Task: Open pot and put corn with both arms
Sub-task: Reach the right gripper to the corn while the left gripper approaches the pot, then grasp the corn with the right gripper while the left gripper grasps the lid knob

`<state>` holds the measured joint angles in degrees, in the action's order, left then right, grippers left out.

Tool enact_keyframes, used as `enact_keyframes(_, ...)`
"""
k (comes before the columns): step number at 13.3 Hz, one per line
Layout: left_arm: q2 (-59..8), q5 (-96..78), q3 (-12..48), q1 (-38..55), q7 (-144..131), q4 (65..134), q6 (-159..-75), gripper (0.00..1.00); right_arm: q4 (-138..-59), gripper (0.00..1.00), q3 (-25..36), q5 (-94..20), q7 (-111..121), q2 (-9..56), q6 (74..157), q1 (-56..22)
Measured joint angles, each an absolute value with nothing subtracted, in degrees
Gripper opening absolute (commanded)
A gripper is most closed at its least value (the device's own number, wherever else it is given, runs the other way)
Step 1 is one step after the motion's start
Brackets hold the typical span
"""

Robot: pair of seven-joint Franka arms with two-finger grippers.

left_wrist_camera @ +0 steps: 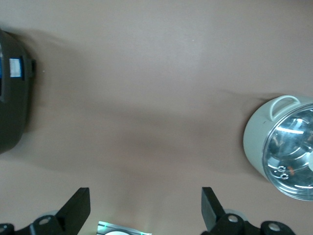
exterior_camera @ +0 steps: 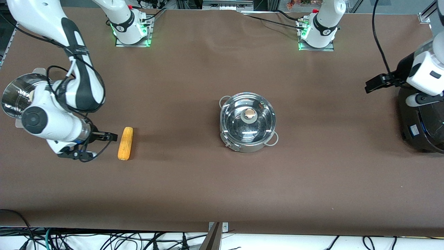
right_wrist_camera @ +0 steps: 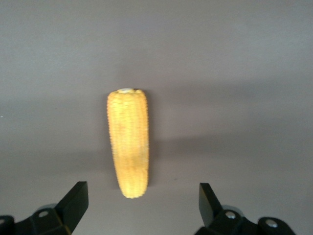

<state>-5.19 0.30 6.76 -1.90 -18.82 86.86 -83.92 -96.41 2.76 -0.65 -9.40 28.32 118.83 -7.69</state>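
Observation:
The steel pot (exterior_camera: 248,122) stands mid-table with its glass lid and tan knob (exterior_camera: 249,114) on; part of it shows in the left wrist view (left_wrist_camera: 281,147). The yellow corn (exterior_camera: 125,143) lies on the table toward the right arm's end. My right gripper (exterior_camera: 108,136) is open and empty, raised beside the corn. In the right wrist view the corn (right_wrist_camera: 128,142) lies lengthwise just ahead of the open right gripper (right_wrist_camera: 141,201). My left gripper (exterior_camera: 376,83) is open and empty, raised beside the black cooker; it also shows in its wrist view (left_wrist_camera: 144,210).
A large black cooker (exterior_camera: 421,119) stands at the left arm's end of the table and shows in the left wrist view (left_wrist_camera: 12,93). A steel steamer bowl (exterior_camera: 17,93) sits at the right arm's end, partly hidden by the right arm. Brown table (exterior_camera: 194,180).

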Motion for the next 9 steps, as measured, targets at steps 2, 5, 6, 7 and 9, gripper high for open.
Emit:
enact_keyframes(2,-6.25,0.19,9.59,-1.82,-24.04,86.88,-85.58,1.00,-97.51,1.00,2.74,-0.65,-11.26,28.65,120.15,-8.66)
enact_keyframes(5,-8.54,0.13,16.13,-0.87,-33.46,86.98,-88.97,1.00,-98.68,1.00,2.74,-0.66,-11.67,30.47,124.31,-8.99)
enact_keyframes(6,-9.49,0.12,18.28,-0.36,-36.60,87.09,-90.48,1.00,-99.63,1.00,2.75,-0.66,-11.68,31.13,126.76,-8.99)
enact_keyframes(7,-10.47,0.12,20.16,0.33,-39.88,87.17,-92.04,1.00,-101.00,1.00,2.76,-0.66,-11.68,31.64,129.50,-8.99)
enact_keyframes(9,-12.60,0.12,22.36,2.34,-45.45,87.29,-94.35,1.00,-104.07,1.00,2.76,-0.66,-11.68,32.13,134.35,-8.99)
